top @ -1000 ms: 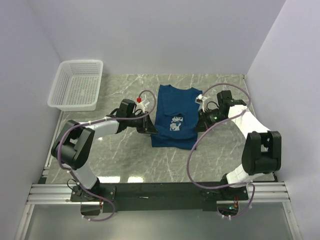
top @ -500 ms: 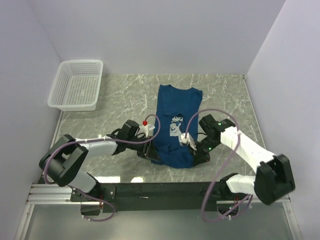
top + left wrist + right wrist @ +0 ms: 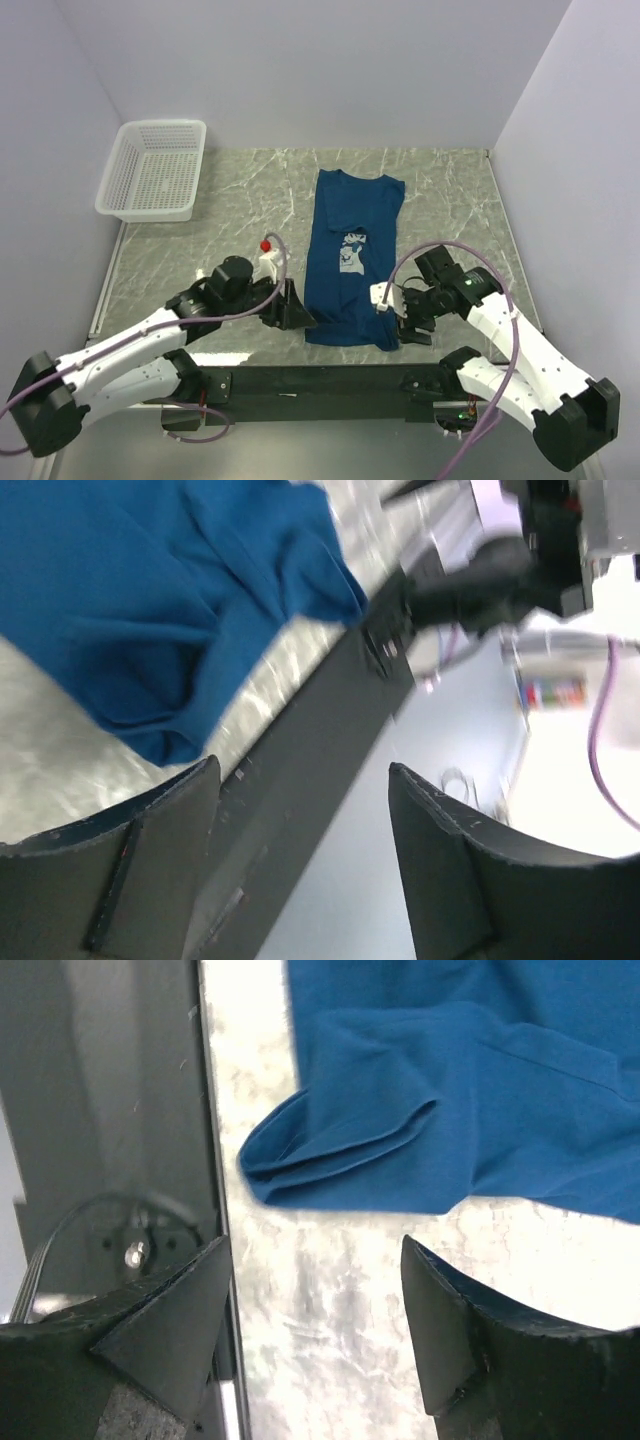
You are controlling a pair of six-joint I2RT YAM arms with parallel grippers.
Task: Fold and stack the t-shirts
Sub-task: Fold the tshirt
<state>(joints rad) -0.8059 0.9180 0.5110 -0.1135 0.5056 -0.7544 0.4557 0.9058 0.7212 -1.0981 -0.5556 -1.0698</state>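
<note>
Left gripper point(image 3: 297, 312) jaws apart, holding nothing, just beside the near-left hem corner of the dark blue t-shirt point(image 3: 352, 255). Right gripper point(image 3: 400, 320) also spread and empty, beside the near-right corner. Shirt lies flat as a narrow strip, print up, mid marble table point(image 3: 230, 200).
</note>
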